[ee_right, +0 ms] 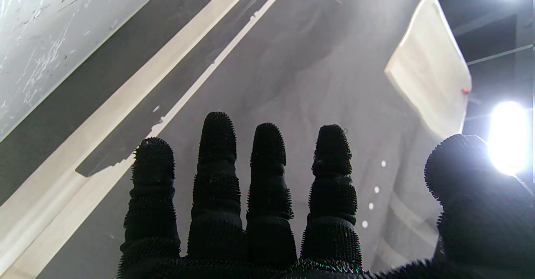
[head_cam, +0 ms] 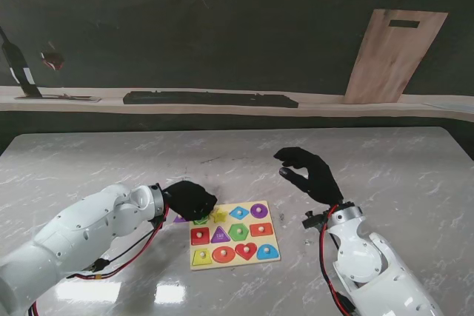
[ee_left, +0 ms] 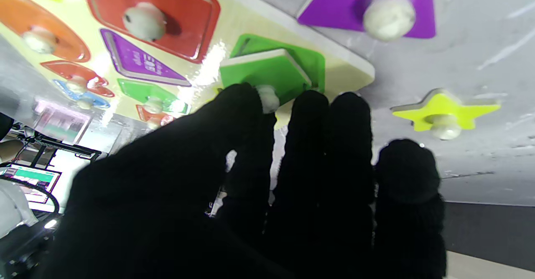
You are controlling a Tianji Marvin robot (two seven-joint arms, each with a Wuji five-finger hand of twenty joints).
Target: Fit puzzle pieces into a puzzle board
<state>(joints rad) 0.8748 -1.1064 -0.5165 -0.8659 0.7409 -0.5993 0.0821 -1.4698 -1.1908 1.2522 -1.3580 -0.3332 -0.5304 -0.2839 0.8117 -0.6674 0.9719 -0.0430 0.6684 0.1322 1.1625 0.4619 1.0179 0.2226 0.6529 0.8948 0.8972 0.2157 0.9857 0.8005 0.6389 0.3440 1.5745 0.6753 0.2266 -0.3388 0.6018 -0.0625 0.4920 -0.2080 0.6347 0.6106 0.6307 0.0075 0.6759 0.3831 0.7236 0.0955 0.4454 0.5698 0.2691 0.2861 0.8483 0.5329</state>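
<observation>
Left hand: my left hand [head_cam: 189,199] sits at the far-left corner of the puzzle board [head_cam: 232,234]; in the left wrist view thumb and forefinger are pinched on the white knob of the green piece [ee_left: 263,72], so it is grasping that piece.
Green piece: it lies tilted over its green recess in the board's corner, one edge raised off the recess floor; judged half-seated, not yet flush.
Loose pieces: a purple piece [ee_left: 368,5] and a yellow star [ee_left: 445,111] lie on the bench [head_cam: 89,168] just off the board's edge, both unplaced, each with a white knob.
Board: most other recesses I can see hold pieces: red square [ee_left: 152,15], orange oval [ee_left: 39,38] and more toward the near edge.
Right hand: my right hand [head_cam: 311,172] is raised above the bench right of the board, well apart from it, fingers spread, grasping nothing.
Step in hand: seating the green piece.
Next move calls for: a small turn about the knob to match the piece's outline to the recess, then a level press until it drops flush, before letting go and reaching for the star or the purple piece.
</observation>
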